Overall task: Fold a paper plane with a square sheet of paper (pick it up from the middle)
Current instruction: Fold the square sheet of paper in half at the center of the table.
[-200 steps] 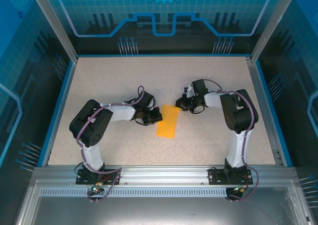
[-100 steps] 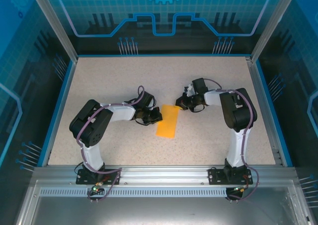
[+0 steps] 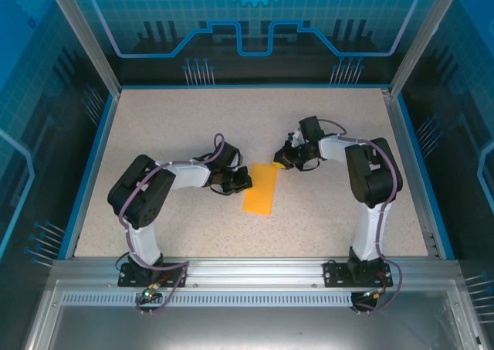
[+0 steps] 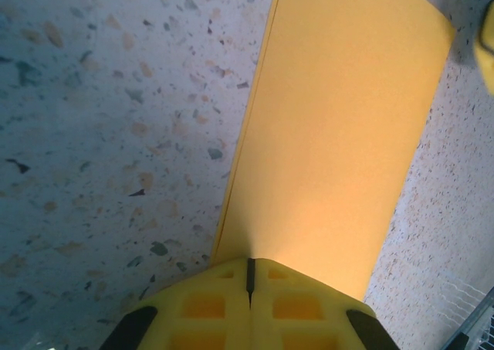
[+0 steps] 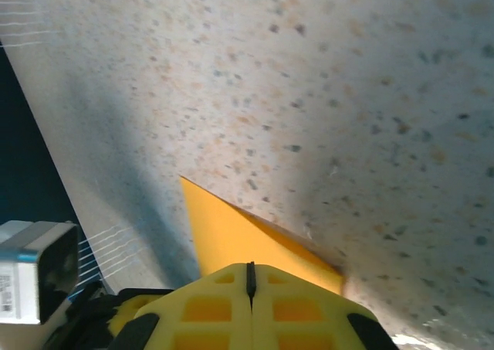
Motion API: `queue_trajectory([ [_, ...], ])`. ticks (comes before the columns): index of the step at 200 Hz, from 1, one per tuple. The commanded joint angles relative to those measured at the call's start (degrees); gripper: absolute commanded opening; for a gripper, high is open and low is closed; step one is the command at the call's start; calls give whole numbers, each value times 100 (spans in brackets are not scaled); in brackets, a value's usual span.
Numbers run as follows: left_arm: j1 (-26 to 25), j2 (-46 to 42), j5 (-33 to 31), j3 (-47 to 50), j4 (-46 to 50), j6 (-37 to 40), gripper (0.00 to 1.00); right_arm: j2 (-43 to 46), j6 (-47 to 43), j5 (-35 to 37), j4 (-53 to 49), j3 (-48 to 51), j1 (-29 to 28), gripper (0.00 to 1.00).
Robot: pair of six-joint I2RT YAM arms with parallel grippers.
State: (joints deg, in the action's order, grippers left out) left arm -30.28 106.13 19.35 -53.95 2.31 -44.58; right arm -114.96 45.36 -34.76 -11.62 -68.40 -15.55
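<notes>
Though both arms are bolted at the near edge of the counter (image 3: 193,126), the work lies out toward its middle, where the square sheet of paper (image 3: 260,189) rests flat as a long narrow rectangle, which I take to be the sheet already folded once in half. Nearest of the two, the left gripper (image 3: 239,182) sits at the strip's left long edge with its jaws closed. In its wrist view the closed tips of this gripper (image 4: 249,261) have the paper (image 4: 340,134) running in between them, so I judge they are pinching it rather than just pressing it down. Farther off, the right gripper (image 3: 282,162) is at the strip's far right corner, jaws closed as well. Its own camera shows the gripper (image 5: 249,266) just over a pointed corner of the paper (image 5: 231,234), where a second layer peeks out from under the first. Whether anything is caught between the pads cannot be told. The step in hand looks like flattening the centre crease, or steadying the strip ahead of the nose folds. Next, one gripper would have to open and take a far corner by its thin edge. The other would keep the strip pinned so it does not slide on the smooth counter.
</notes>
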Motion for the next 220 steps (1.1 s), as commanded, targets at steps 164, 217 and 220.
queue_trajectory([
  [164, -123, -154, 10, 95, 482, 30, 0, 521, -613, 286, -715, -105, -8, 13],
  [217, -135, -971, -133, 361, -119, -56, 14, 2234, -741, 965, -778, 1459, -501, 23],
  [220, -131, -1026, -141, 394, -146, -70, 16, 2301, -720, 984, -758, 1563, -538, 24],
])
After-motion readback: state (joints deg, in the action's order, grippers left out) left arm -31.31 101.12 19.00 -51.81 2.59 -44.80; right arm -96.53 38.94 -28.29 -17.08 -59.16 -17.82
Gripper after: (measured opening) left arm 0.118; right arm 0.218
